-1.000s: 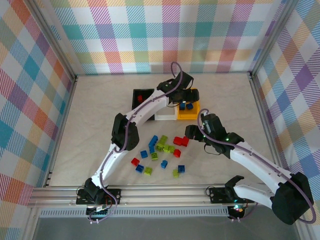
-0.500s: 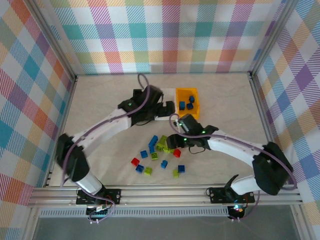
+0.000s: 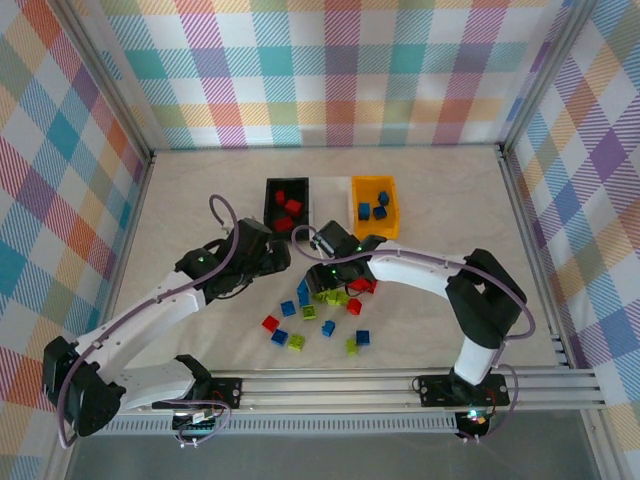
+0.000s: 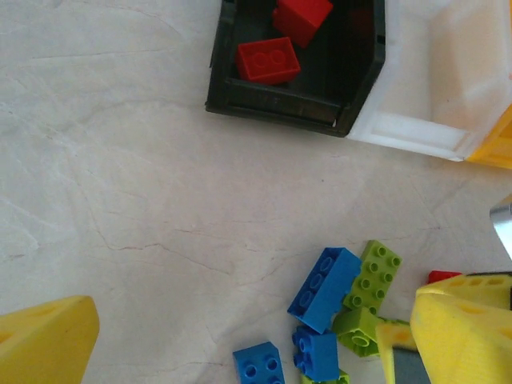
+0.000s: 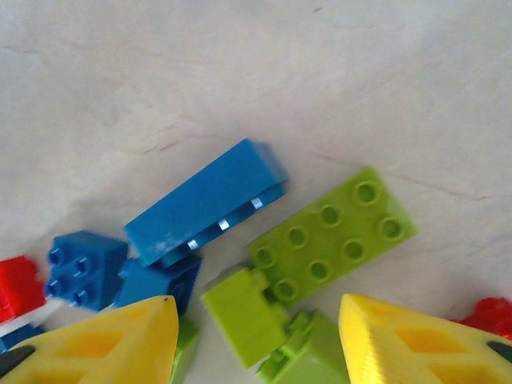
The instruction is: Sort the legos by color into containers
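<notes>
black bin (image 4: 280,106) cut off by top edge, white bin (image 4: 432,76) cropped likewise

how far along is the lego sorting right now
Early on. Done: a few red bricks sit in the black bin and blue bricks in the orange-yellow bin. In hand: nothing; the right gripper hangs open over a yellow-green brick, the left gripper is open too. Left: the mixed pile on the table, and the white bin shows no bricks.
</notes>
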